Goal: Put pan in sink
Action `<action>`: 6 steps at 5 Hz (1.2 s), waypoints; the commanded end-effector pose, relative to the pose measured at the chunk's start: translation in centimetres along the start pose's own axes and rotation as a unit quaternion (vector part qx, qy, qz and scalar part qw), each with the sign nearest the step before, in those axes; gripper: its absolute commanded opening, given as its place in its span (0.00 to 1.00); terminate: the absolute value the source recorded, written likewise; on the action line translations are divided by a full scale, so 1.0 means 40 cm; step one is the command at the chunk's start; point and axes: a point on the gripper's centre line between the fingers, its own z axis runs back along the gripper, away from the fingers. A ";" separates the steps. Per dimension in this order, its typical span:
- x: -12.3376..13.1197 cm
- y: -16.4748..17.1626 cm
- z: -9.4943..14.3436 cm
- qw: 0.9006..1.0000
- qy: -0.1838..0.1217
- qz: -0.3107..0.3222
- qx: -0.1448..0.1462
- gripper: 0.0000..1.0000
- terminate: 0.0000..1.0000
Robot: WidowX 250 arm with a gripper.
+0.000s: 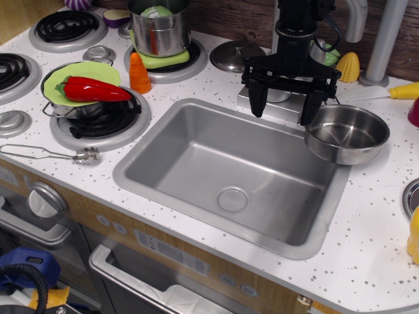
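Beside the sink [163,167], pan [347,134] sits upright; open tool [285,108] holds nothing.

Shiny pan [347,134] at the grey sink's [163,140] right rim, open-fingered hand [285,104] just above-left of it.

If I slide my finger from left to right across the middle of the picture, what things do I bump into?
Red pepper on its green plate → orange carrot → sink → gripper → pan.
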 end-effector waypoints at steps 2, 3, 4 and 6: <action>0.024 -0.032 0.016 0.999 -0.008 0.036 -0.011 1.00 0.00; 0.036 -0.073 0.032 0.997 -0.015 0.067 -0.032 1.00 0.00; 0.041 -0.102 0.037 0.996 -0.021 0.082 -0.037 1.00 0.00; 0.036 -0.128 -0.005 0.992 -0.023 0.116 -0.038 1.00 0.00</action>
